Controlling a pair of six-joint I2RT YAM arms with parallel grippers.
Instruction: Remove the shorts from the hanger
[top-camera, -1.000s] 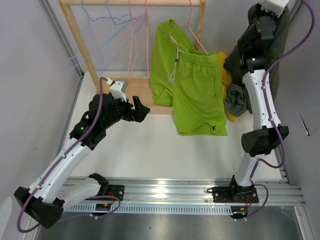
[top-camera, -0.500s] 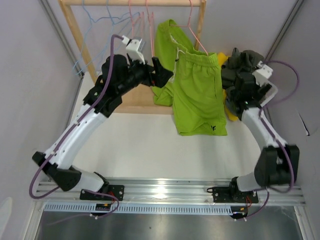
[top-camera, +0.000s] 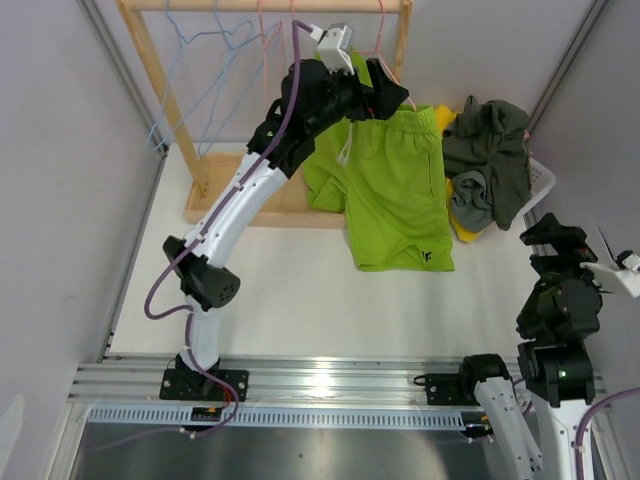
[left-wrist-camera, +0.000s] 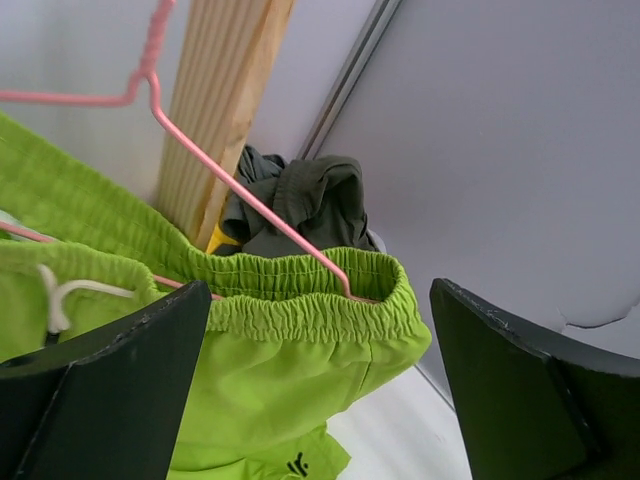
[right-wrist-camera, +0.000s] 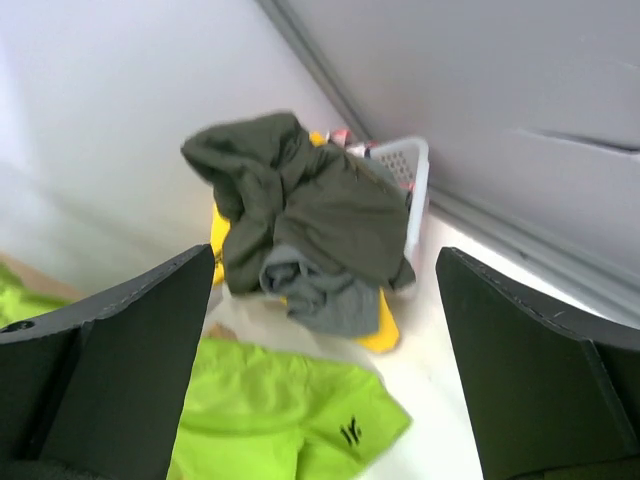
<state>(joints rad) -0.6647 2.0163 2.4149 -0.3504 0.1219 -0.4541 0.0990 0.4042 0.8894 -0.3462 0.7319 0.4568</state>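
Note:
Lime green shorts (top-camera: 395, 190) hang by their waistband on a pink hanger (top-camera: 383, 45) at the right end of the wooden rack. My left gripper (top-camera: 390, 92) is raised to the waistband, open. In the left wrist view its fingers straddle the waistband's right corner (left-wrist-camera: 330, 305) without touching, and the pink hanger (left-wrist-camera: 250, 205) runs into the band. My right gripper (top-camera: 562, 242) is open and empty at the near right, away from the clothes. Dark grey shorts (right-wrist-camera: 310, 210) lie on yellow shorts (right-wrist-camera: 380, 335) beyond it.
A white basket (top-camera: 541, 178) at the far right holds the pile of dark grey shorts (top-camera: 490, 145) and yellow shorts (top-camera: 462, 228). The wooden rack (top-camera: 150, 60) carries empty blue hangers (top-camera: 200, 55) and pink hangers (top-camera: 272, 60). Grey walls close both sides.
My left arm rose from the table's left up to the lime green shorts' waistband. My right gripper brought the dark grey shorts down onto the pile, opened, and drew back to the near right.

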